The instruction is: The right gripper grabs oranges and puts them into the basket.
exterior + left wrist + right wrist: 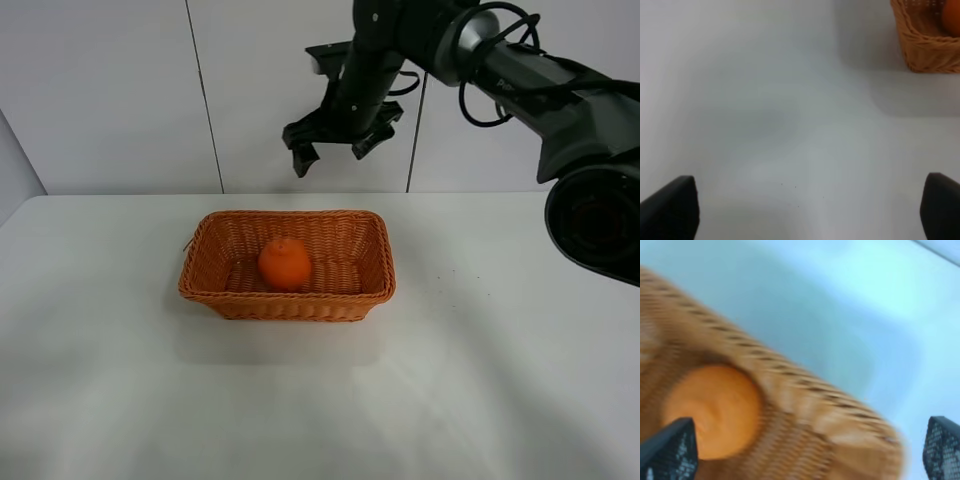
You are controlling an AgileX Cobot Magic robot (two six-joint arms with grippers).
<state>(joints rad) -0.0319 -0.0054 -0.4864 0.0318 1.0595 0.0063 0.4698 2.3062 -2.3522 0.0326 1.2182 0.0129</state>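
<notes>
The orange point(285, 264) lies inside the wicker basket point(215, 283) in the middle of the white table. My right gripper point(331, 154) hangs open and empty in the air above the basket's far rim. In the right wrist view the orange point(712, 410) and the basket point(805, 405) show blurred between the fingertips point(670, 450). My left gripper point(810, 210) is open and empty over bare table, with the basket's corner point(925, 45) and a bit of the orange point(952, 17) at the edge of its view.
The white table point(480, 380) stretches around the basket. A white panelled wall point(120, 90) stands behind it. The right arm point(530, 75) reaches in from the upper right.
</notes>
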